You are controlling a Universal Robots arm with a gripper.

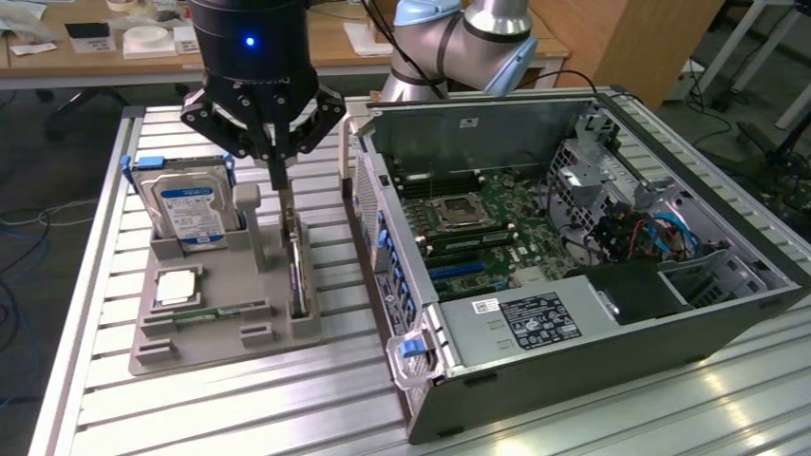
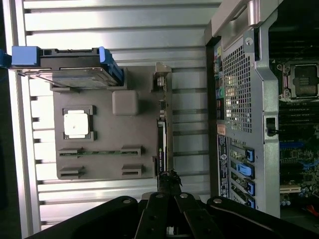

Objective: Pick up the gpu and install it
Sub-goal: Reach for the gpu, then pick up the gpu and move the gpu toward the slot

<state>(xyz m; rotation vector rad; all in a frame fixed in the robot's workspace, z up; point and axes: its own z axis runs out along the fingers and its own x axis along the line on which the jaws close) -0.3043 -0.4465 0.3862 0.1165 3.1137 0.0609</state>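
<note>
The gpu (image 1: 299, 277) stands on its long edge in a slot of the grey parts holder (image 1: 209, 328), at the holder's side nearest the computer case. In the wrist view the gpu (image 2: 162, 130) is a thin dark strip with its silver bracket at one end. My gripper (image 1: 277, 180) hangs directly over the card, its dark fingers shut together just above the card's top edge. The gripper (image 2: 170, 177) lines up with one end of the card in the wrist view. Nothing shows between the fingers, and the card sits in its slot.
The open computer case (image 1: 709, 313) lies at the exterior view's right, with its motherboard (image 1: 488, 214) and blue slot latches (image 1: 459, 271) exposed. The holder also carries a blue-labelled hard drive (image 1: 190, 204), a CPU (image 1: 179, 285) and a RAM stick (image 1: 218, 313). The table (image 1: 228, 418) is slatted aluminium.
</note>
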